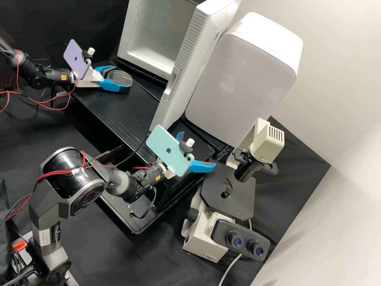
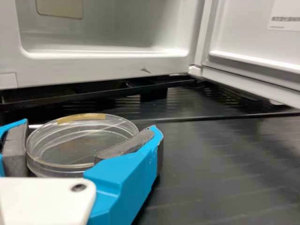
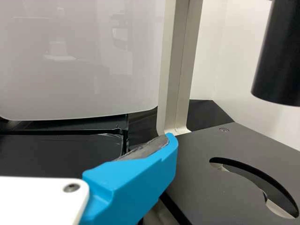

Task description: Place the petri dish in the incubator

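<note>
The left gripper (image 2: 79, 140) clamps its blue fingers (image 2: 133, 154) on either side of the clear petri dish (image 2: 75, 140), held low at the bench's (image 1: 119, 111) far left end, just in front of the incubator (image 1: 151, 35), whose door (image 1: 190, 59) stands open. The carry looks under way. Next comes a lift over the chamber's raised sill, then forward and release.

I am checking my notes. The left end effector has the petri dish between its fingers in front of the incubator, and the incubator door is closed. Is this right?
No: the incubator door is open, as the high view shows. The rest holds: the left end effector has the petri dish between its fingers in front of the incubator.
</note>
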Motion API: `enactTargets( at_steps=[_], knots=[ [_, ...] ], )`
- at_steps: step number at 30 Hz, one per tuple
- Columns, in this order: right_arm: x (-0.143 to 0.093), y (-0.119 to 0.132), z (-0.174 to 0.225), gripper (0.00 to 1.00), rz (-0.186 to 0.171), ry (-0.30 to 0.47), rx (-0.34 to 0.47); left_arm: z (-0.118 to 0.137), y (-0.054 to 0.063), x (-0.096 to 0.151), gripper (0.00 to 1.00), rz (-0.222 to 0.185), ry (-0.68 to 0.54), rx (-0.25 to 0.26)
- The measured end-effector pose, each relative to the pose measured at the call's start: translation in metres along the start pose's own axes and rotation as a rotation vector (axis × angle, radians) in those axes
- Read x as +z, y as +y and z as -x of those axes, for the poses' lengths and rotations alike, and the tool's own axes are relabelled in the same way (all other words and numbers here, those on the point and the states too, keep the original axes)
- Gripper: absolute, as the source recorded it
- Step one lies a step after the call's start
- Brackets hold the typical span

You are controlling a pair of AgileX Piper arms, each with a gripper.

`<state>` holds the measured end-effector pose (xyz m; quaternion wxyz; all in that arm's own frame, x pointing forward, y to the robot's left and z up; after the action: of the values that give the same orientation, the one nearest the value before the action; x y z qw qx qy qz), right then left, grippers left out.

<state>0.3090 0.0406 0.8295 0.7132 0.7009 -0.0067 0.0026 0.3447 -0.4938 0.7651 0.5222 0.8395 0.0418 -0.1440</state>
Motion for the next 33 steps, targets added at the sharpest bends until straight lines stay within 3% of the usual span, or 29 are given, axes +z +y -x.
enactTargets(
  at_steps=[6,11,18,25,33],
  knots=[
    [0.000,0.000,0.000,1.00,0.000,0.000,0.000,0.012,0.012,0.011,0.00,-0.019,-0.050,-0.028],
    [0.000,0.000,0.000,1.00,0.000,0.000,0.000,0.022,0.030,0.021,0.00,-0.060,-0.102,0.011],
    [0.000,0.000,0.000,1.00,0.000,0.000,0.000,0.032,0.044,0.029,0.00,-0.050,-0.137,0.052],
    [0.000,0.000,0.000,1.00,0.000,0.000,0.000,0.036,0.055,0.035,0.00,-0.083,-0.165,0.079],
    [0.000,0.000,0.000,1.00,0.000,0.000,0.000,0.025,0.081,0.048,0.00,-0.088,-0.193,0.154]
  ],
)
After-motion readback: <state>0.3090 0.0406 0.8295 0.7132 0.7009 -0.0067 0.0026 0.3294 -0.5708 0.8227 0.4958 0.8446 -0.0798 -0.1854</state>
